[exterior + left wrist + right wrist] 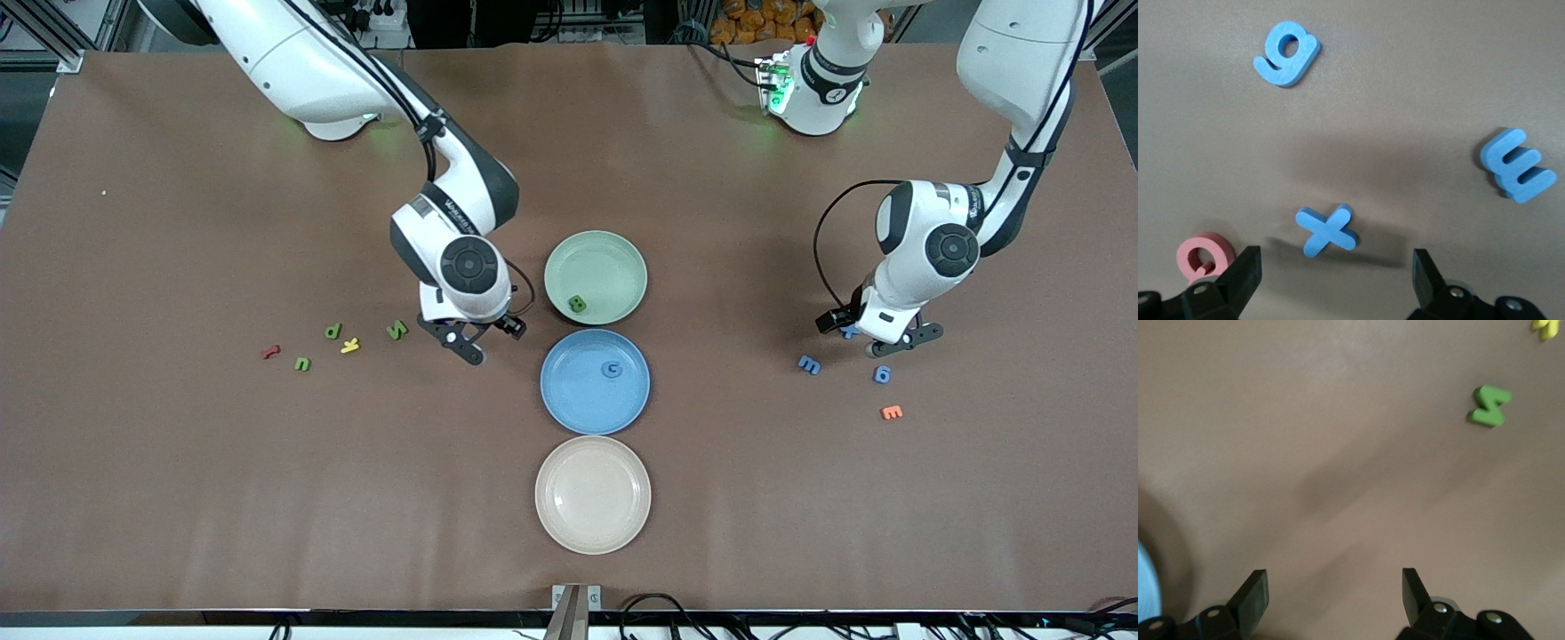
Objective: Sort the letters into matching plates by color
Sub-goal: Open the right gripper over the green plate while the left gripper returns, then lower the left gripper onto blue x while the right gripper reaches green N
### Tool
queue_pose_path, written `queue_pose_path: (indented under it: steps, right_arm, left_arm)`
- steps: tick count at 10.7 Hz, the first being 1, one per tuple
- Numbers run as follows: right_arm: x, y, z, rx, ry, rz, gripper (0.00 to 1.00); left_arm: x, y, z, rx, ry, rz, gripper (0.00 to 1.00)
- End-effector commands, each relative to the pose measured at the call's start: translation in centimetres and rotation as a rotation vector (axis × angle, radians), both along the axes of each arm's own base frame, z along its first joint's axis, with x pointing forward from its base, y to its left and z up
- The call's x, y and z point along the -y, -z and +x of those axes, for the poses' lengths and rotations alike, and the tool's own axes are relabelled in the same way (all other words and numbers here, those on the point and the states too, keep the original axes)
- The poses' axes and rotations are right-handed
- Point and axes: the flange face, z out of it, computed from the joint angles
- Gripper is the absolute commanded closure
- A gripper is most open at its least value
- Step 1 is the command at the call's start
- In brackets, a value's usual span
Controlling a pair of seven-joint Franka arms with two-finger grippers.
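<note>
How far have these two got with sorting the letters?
Barely started. One green letter lies in the green plate, one blue letter in the blue plate. The open left gripper hovers over a blue x. The right gripper holds nothing. Several remain.

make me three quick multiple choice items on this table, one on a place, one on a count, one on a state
1. Where does the blue plate lie?
A. between the green plate and the beige plate
B. at the right arm's end of the table
C. on the beige plate

2. How many letters lie in the green plate?
A. none
B. one
C. three

3. How do the left gripper's jaws stand?
A. shut on a blue letter
B. shut on nothing
C. open over the blue x

Answers: 1 A, the three plates form a column with blue in the middle. 2 B, only one dark green letter lies in it. 3 C, the left wrist view shows both fingers spread, the x between them untouched.
</note>
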Motion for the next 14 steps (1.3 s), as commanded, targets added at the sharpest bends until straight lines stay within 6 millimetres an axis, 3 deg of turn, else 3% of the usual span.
queue_pose_path:
  steps: [1, 2, 5, 9, 14]
  right_arm:
    - [3.9, -1.8, 0.5, -0.020, -0.032, -0.014, 0.11]
    - [6.3, -2.6, 1.1, -0.024, -0.028, -0.003, 0.11]
    - [10.8, -3.9, 1.4, -0.036, 0.018, 0.024, 0.11]
    - [16.3, -3.6, 0.9, 0.015, 0.091, 0.029, 0.11]
    - [22.4, -3.0, -0.1, 0.063, 0.070, 0.074, 0.11]
  left_arm:
    - [-0.4, 0.4, 0.3, 0.016, -0.002, 0.016, 0.00]
    - [-0.4, 0.9, 0.9, 0.016, -0.003, 0.013, 0.00]
    - [-1.5, 1.4, 1.9, 0.022, -0.028, 0.012, 0.00]
    - [-3.5, 0.9, 2.2, 0.046, -0.072, 0.009, 0.00]
    - [-2.9, 1.1, 1.8, 0.044, -0.171, 0.009, 0.00]
